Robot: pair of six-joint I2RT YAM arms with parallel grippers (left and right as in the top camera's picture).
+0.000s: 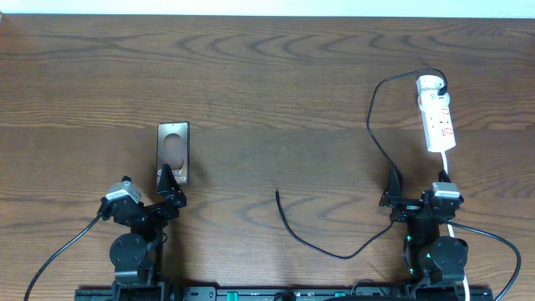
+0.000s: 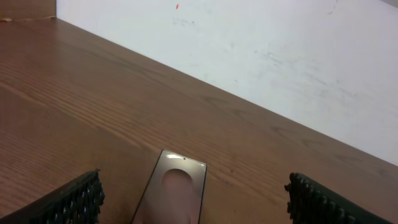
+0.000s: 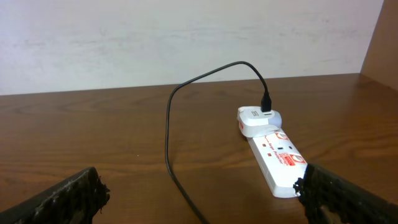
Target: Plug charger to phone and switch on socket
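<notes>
One phone (image 1: 173, 153) lies flat at the near left of the worktop (image 1: 267, 84), its near end under the left end effector (image 2: 193, 200), which is spread wide and empty. One socket (image 1: 437, 117) lies far right with one charger (image 3: 167, 130) plugged into its far end. The right end effector (image 3: 202, 196) is also wide and empty.

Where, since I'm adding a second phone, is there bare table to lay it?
Widest bare patch: the middle, between the phone and the charger, beyond its free tip. The far band left of the socket is bare. Crowded: the right side around socket and charger loop, and the near edge by the left arm and right arm.
</notes>
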